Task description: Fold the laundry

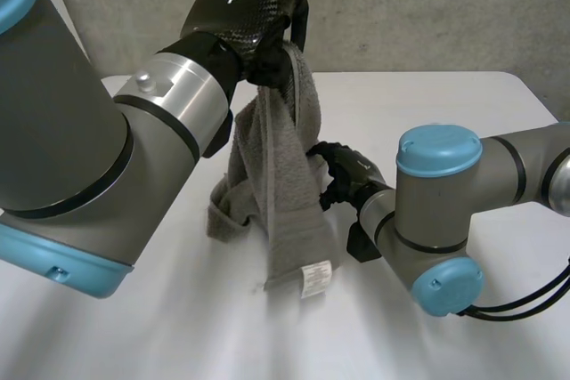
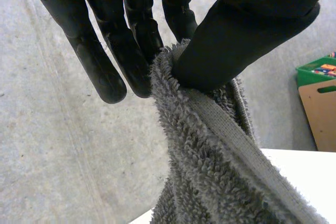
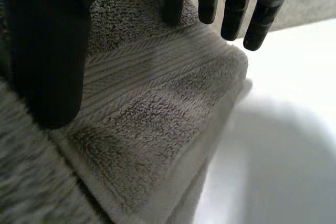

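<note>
Towel (image 1: 285, 202) hangs pinched in the raised left hand (image 1: 240, 2); the right hand (image 1: 343, 173) rests open against its side edge. Best slide it down to a corner.

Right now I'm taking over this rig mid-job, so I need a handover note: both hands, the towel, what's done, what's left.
Left hand: raised, pinching the grey towel by its top edge.
Right hand: lower, open against the towel's side edge.
Towel: hangs from the left hand, lower end bunched on the white table.
Done: towel picked up.
Left: spread it flat and fold it; no neat fold yet.
</note>
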You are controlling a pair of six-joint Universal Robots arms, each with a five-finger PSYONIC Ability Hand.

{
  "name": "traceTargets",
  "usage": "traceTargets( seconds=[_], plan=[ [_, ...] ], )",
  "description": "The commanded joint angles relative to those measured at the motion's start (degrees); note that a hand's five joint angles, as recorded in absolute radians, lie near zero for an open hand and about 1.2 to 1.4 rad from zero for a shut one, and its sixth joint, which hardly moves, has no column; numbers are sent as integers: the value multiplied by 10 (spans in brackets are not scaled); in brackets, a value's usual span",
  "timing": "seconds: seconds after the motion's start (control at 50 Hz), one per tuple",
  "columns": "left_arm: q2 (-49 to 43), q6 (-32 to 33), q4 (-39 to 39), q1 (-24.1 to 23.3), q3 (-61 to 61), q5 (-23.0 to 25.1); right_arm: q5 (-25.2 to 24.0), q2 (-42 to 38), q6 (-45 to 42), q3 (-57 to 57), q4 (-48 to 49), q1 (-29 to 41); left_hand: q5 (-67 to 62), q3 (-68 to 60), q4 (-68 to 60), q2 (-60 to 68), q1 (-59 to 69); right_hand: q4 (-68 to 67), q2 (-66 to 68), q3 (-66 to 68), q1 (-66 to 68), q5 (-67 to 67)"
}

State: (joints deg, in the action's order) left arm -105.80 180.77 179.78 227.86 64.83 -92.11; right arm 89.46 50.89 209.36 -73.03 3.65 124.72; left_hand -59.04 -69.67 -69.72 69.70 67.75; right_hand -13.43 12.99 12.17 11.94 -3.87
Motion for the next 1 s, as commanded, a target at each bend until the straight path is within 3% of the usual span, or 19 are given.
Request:
traceTargets(
  seconds=[0.02, 0.04, 0.08, 0.14, 0.16, 0.18, 0.24, 0.3, 0.42, 0.44, 0.46, 0.48, 0.5, 0.58, 0.66, 0.72, 1.0],
  plan=[
    [2, -2, -3, 6, 12, -4, 9, 4, 24, -9, 2, 0, -110, -103, -103, 103, 123, -596, 600, 608, 611, -591],
    [2, -2, -3, 6, 12, -4, 21, 11, 19, -12, 7, -4, -110, -103, -103, 103, 123, -665, 669, 678, 680, -661],
    [2, -2, -7, 12, 22, -15, 39, 27, 8, -15, 16, -11, -110, -103, -103, 103, 123, -666, 670, 678, 681, -661],
    [2, 0, -12, 32, 44, -21, 61, 89, -71, -32, 61, -50, -110, -103, -103, 103, 123, -666, 670, 678, 681, -661],
    [2, 0, -12, 32, 44, -21, 60, 117, -136, -45, 87, -77, -110, -103, -103, 103, 123, -666, 670, 678, 681, -661],
    [3, -1, -15, 42, 56, -21, 60, 118, -137, -45, 87, -77, -110, -103, -103, 103, 123, -666, 670, 678, 681, -661],
    [4, -1, -16, 57, 85, -20, 29, 174, -298, -84, 137, -140, -110, -103, -103, 103, 123, -666, 670, 678, 681, -661],
    [2, -2, -13, 63, 114, -18, 1, 189, -330, -93, 140, -155, -110, -103, -103, 103, 123, -666, 670, 678, 681, -661],
    [-6, -1, -9, 60, 133, -18, -39, 207, -323, -105, 123, -164, -110, -103, -103, 103, 123, -666, 670, 678, 681, -661],
    [-8, -1, -9, 58, 132, -18, -54, 207, -320, -111, 101, -159, -110, -103, -103, 103, 123, -575, 579, 587, 590, -570],
    [-8, -1, -9, 58, 129, -18, -67, 207, -320, -114, 73, -156, -110, -103, -103, 103, 123, -239, 243, 252, 254, -235],
    [-8, -1, -9, 58, 129, -18, -68, 207, -320, -114, 72, -156, -110, -103, -103, 103, 123, -236, 240, 248, 251, -231],
    [-5, -1, -9, 58, 123, -18, -74, 203, -319, -115, 43, -154, -110, -103, -103, 103, 123, -11, 15, 23, 26, -6],
    [2, 0, -11, 58, 104, -18, -83, 185, -290, -120, -20, -130, -110, -103, -103, 103, 123, 3, 1, 9, 12, 8],
    [27, 0, -16, 55, 78, -19, -90, 157, -188, -130, -65, -91, -110, -103, -103, 103, 123, 1, 3, 11, 13, 6],
    [41, 0, -15, 54, 82, -19, -91, 146, -138, -147, -63, -80, -110, -103, -103, 103, 123, -2, 6, 14, 17, 3],
    [46, -2, -14, 54, 130, -19, -75, 50, -80, -125, 25, -17, -110, -103, -103, 103, 123, -15, 20, 28, 30, -11]
  ],
)
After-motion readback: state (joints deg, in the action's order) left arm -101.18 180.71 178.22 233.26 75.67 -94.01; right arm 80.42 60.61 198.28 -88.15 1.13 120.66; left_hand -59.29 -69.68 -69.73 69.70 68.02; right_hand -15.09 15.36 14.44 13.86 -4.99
